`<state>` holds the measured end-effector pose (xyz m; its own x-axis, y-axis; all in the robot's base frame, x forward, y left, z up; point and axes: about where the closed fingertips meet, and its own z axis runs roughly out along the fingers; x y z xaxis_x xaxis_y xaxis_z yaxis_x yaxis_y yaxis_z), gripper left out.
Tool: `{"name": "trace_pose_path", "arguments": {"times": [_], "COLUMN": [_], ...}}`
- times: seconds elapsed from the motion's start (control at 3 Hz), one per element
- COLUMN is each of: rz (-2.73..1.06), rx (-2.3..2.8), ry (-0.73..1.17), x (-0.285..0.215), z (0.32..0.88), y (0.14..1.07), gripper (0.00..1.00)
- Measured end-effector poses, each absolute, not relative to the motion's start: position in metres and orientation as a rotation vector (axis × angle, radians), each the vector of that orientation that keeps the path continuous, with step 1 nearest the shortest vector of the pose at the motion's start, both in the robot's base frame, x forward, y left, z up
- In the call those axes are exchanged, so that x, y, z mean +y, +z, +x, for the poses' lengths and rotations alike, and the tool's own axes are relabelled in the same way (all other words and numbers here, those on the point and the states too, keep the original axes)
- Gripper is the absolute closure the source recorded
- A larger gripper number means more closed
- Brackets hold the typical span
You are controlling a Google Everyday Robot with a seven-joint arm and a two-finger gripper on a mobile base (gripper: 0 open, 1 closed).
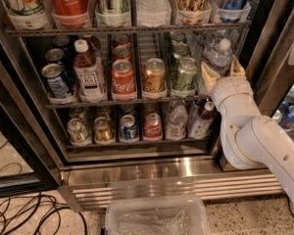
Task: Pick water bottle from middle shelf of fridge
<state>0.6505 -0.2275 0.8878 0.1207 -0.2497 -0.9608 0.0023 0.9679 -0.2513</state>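
The fridge (161,175) stands open with wire racks. The water bottle (220,53), clear with a white cap, stands at the right end of the middle shelf (137,100), right of a green can (185,73). My gripper (223,72) reaches in from the right at that shelf. Its tan fingers (208,77) stand open on either side of the bottle's lower body, which they partly hide. The bottle still stands upright on the rack.
The middle shelf also holds blue (56,81), red (123,77) and orange (154,75) cans and a brown-liquid bottle (88,71). A rack of small cans and short bottles (178,121) sits below. A clear plastic bin (157,217) and cables (24,214) lie on the floor.
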Motion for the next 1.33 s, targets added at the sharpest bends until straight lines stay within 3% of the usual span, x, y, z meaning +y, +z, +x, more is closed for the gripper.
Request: {"name": "trace_pose_path", "arguments": {"times": [0.67, 1.0, 1.33], "rz": [-0.206, -0.184, -0.162], "rx": [1.441, 1.414, 1.342], "ry": [-0.186, -0.186, -0.173], "x": [-0.228, -0.229, -0.232], "z": [0.65, 0.65, 0.64], "y": [0.888, 0.894, 0.914], "gripper": [0.91, 1.0, 1.0]}}
